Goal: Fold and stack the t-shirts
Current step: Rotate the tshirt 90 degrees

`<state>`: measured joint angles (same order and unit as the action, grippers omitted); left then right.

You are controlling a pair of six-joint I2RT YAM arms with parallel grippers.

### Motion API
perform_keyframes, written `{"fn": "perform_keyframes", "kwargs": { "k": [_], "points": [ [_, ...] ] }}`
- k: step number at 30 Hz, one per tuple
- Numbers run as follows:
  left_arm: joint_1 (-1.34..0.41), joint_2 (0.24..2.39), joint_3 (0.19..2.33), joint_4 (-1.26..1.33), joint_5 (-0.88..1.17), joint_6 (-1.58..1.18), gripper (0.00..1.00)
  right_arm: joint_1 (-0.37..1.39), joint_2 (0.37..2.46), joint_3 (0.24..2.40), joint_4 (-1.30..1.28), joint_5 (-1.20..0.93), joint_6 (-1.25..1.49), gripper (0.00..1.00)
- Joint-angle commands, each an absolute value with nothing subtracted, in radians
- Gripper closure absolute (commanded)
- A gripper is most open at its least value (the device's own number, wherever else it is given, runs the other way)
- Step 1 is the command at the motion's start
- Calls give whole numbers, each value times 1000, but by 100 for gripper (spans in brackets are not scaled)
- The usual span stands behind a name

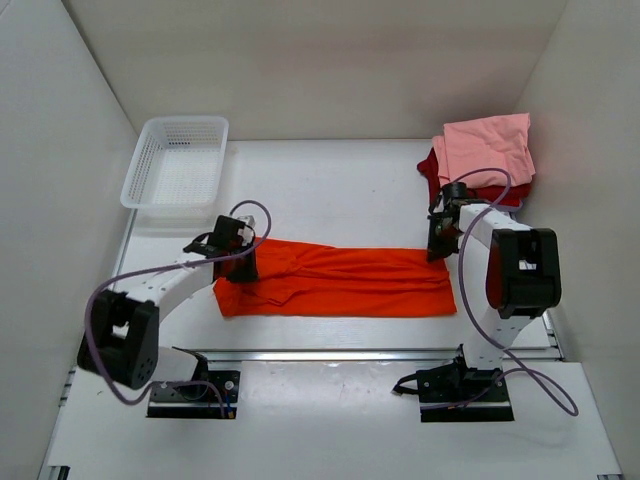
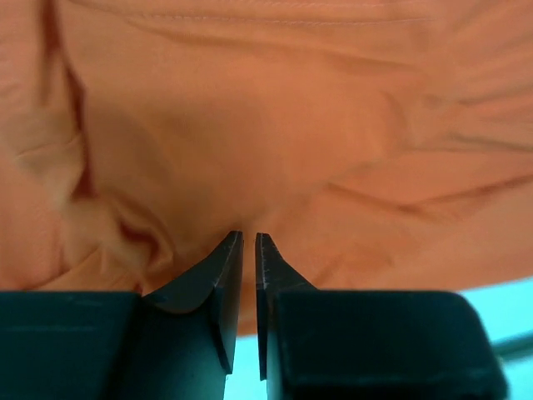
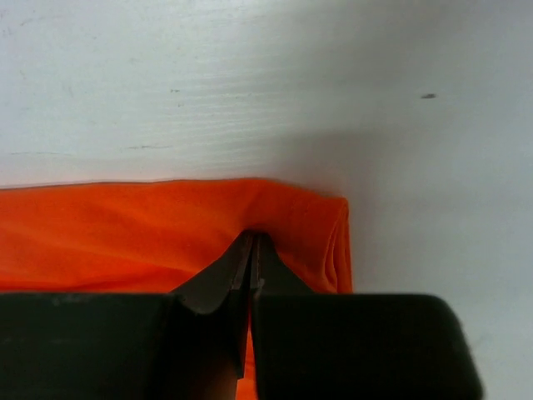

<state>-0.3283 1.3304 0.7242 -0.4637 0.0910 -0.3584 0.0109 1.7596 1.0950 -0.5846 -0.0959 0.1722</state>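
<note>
The bright orange t-shirt [image 1: 340, 285] lies as a long folded band across the middle of the table. My left gripper [image 1: 243, 262] is down at its left end and closing on the cloth. In the left wrist view the orange t-shirt [image 2: 291, 125] fills the frame above the nearly closed left gripper [image 2: 248, 237]. My right gripper [image 1: 438, 248] is shut on the band's far right corner. The cloth [image 3: 125, 225] puckers at the right gripper [image 3: 253, 236]. The folded light pink t-shirt [image 1: 490, 148] lies on the dark red t-shirt [image 1: 436, 172] at the back right.
A white mesh basket [image 1: 175, 160] stands at the back left. White walls close in the table on the left, right and back. The arm bases sit at the near edge.
</note>
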Motion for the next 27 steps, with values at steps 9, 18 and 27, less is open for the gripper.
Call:
{"fn": "perform_keyframes", "kwargs": {
  "k": [9,18,27],
  "points": [
    [-354,1935,1242,-448,12,-377,81,73,1743,1036,-637,105,412,100],
    [-357,2593,2430,-912,124,-273,83,319,1445,781,-640,126,811,100],
    [-373,2695,2456,-753,190,-287,80,638,1302,552,-456,31,1241,100]
  ]
}}
